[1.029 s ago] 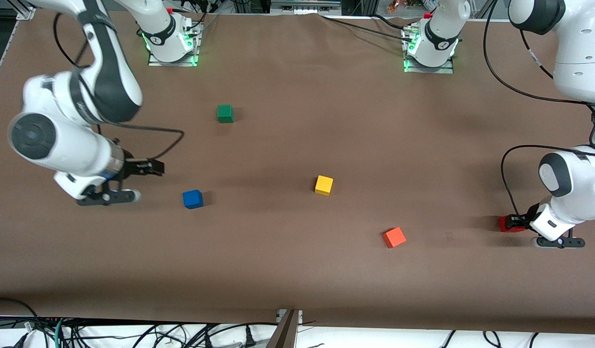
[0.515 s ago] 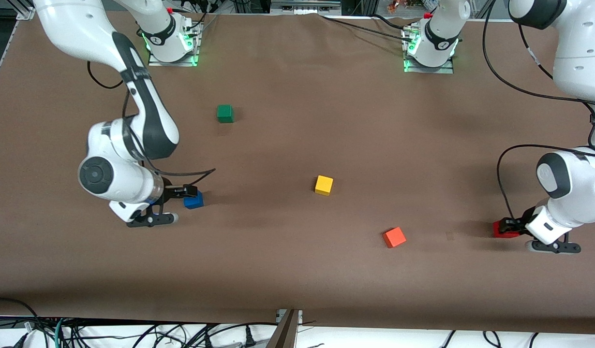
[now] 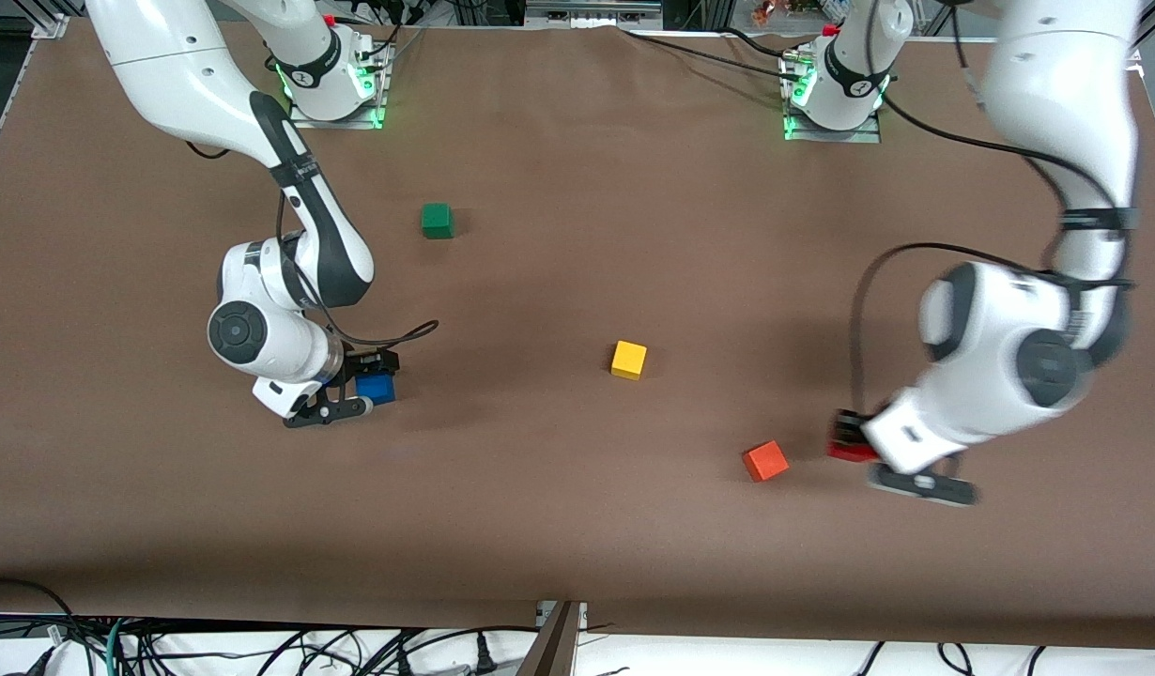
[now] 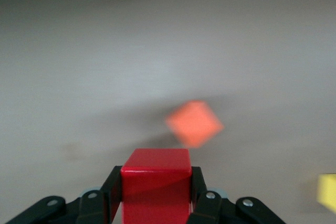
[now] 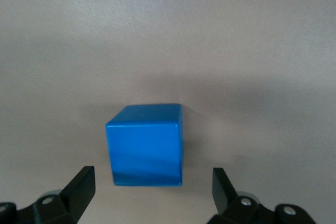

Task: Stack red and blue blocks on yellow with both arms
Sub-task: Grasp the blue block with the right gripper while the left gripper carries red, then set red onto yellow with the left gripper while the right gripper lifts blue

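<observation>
The brown table covering (image 3: 577, 526) looks matt and smooth, like paper or thin felt; the small deep-red cube (image 4: 156, 184) shows a faint sheen on its smooth painted faces; the bright-blue cube (image 5: 147, 145) looks similarly smooth, softly reflective; the yellow cube (image 3: 629, 360), orange-red cube (image 3: 765, 461) and green cube (image 3: 437, 221) appear matt; the white arm shells (image 3: 1009, 347) are glossy plastic, with black matt joint sections.

Left claw (image 4: 156, 203) clamps the red cube (image 4: 156, 182); orange-red cube (image 4: 194, 123) lies ahead on the table (image 4: 105, 51)
</observation>
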{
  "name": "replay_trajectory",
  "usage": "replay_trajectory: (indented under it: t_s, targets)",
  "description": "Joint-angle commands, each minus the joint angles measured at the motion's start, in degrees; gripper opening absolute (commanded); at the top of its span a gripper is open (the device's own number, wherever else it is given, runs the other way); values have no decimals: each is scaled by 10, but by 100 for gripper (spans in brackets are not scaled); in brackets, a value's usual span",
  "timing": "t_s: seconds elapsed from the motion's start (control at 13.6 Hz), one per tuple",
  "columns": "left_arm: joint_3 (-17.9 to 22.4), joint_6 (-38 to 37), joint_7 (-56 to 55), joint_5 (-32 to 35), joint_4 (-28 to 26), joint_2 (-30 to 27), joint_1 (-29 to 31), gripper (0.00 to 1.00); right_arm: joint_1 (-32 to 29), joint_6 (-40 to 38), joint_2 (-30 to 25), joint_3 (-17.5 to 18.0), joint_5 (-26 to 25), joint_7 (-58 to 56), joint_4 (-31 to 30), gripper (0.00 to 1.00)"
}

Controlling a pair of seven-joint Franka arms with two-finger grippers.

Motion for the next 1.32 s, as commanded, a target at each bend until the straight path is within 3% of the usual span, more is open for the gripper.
replay_trajectory:
  t_s: [0.0,0.15,0.51,0.74,1.03,1.25]
  targets:
    - [8,-7,-53,9,9,10,-92,0,0,28,-19,1,12,-32,-37,75]
    - [9,-6,-54,8,5,12,-137,0,-1,29,-18,1,12,-30,-33,56]
    - [9,-3,-54,11,-10,27,-192,0,-1,21,-21,2,23,-27,-16,33]
    - [9,10,-86,15,-11,38,-208,0,-5,-18,-23,1,24,-28,14,32]
    - [11,29,-93,14,-9,53,-218,0,-14,-173,-21,-2,50,-25,132,31]
    - [14,44,-130,16,-10,62,-233,0,-13,-225,-17,-2,58,3,179,31]
